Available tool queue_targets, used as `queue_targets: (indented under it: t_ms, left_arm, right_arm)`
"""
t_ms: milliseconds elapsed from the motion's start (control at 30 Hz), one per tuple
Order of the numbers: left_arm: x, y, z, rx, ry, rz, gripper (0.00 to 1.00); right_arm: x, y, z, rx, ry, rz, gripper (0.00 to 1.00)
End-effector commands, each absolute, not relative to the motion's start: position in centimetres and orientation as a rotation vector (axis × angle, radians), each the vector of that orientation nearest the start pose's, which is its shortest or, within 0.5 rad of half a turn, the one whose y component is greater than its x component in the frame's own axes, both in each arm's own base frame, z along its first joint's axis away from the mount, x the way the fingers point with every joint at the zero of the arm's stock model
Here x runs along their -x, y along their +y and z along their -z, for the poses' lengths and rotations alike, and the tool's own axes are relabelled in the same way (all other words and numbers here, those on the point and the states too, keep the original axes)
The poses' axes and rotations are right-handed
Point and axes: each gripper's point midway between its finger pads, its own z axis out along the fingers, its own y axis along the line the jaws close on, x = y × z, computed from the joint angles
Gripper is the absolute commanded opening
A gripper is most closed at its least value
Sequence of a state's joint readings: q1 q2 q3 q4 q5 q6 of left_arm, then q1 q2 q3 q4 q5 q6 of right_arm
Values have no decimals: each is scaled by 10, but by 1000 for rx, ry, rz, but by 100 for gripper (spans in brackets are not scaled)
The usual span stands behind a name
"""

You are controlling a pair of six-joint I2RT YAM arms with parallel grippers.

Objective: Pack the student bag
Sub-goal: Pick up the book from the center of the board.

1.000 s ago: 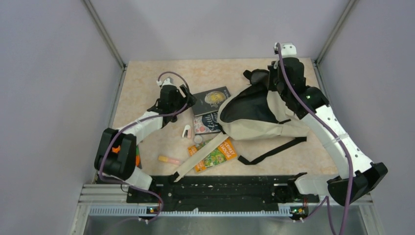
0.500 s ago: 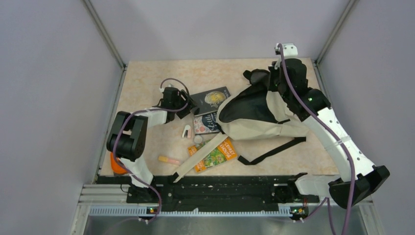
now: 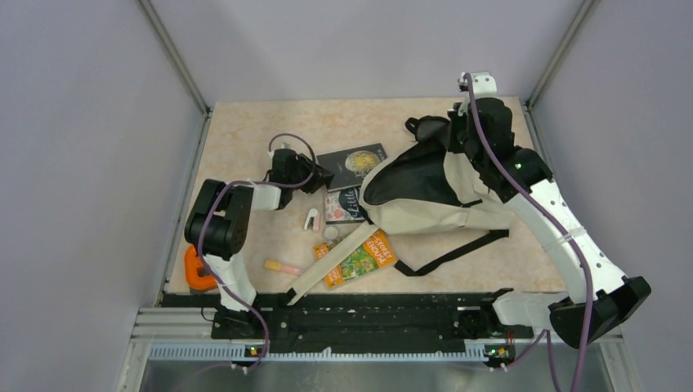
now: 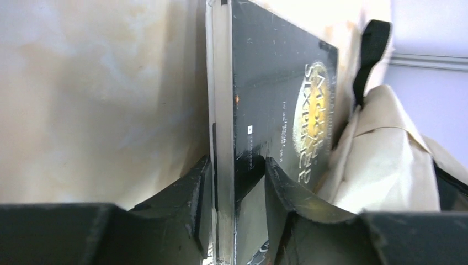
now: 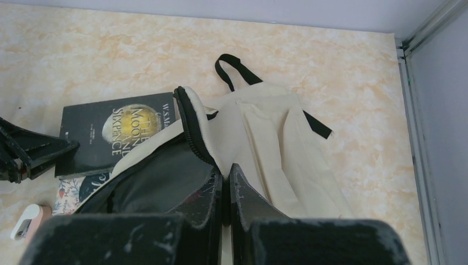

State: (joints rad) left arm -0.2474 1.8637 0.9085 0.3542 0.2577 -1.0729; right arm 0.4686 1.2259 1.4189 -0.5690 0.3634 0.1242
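Cream-beige and far bigger than the books, the student bag [image 3: 429, 214] lies on the right half of the table [image 3: 245, 139], its black-lined mouth gaping toward the left. The right gripper [image 5: 225, 187] is at the bag's far rim, fingers closed on the cream fabric just beside the black zipper and holding that edge up. At the left, the left gripper [image 4: 237, 165] straddles the near-left edge of a black book [image 3: 353, 159] (gold disc on the cover), one finger on each side of it and very close; whether they actually press on it I cannot tell. This book's right corner disappears behind the bag's mouth. A floral book [image 3: 342, 204] lies just nearer, also partly under the bag. A beige strap [image 3: 327, 265] runs from the bag toward the near left, beside an orange-and-green booklet [image 3: 359, 257].
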Motion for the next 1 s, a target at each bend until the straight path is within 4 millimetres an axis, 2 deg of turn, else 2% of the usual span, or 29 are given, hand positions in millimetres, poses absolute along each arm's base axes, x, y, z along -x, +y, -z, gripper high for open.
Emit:
queue_targets:
  t_ms: [0,200,267,433,633,767,967]
  left_arm:
    - [-447,-206,-96,679,2015,1144,32]
    - [-443,-207,-142,538,1868,1195,5]
    - [-439,-207,-157,494,1834,1208,0]
    - [-423,-204,-193,357,1765,1179,0]
    - [-394,-203,-219,123,1899,1031,0]
    - [-360,-189,-223,3,2105,812,0]
    - [-317,-178,-234,-114,2285,672,0]
  right_arm:
    - [-353,114,-395,46,1757,-111,0]
    - [-352,113,-394,50,1765,-102,0]
    - [-352,112,-394,50,1766,-99,0]
    - [-350,111,-395,54,1765,-98,0]
    - [-348,110,-393,58,1770,-90,0]
    - [-347,109,-392,63,1775,-86,0]
    - [-348,110,-386,66,1783,-84,0]
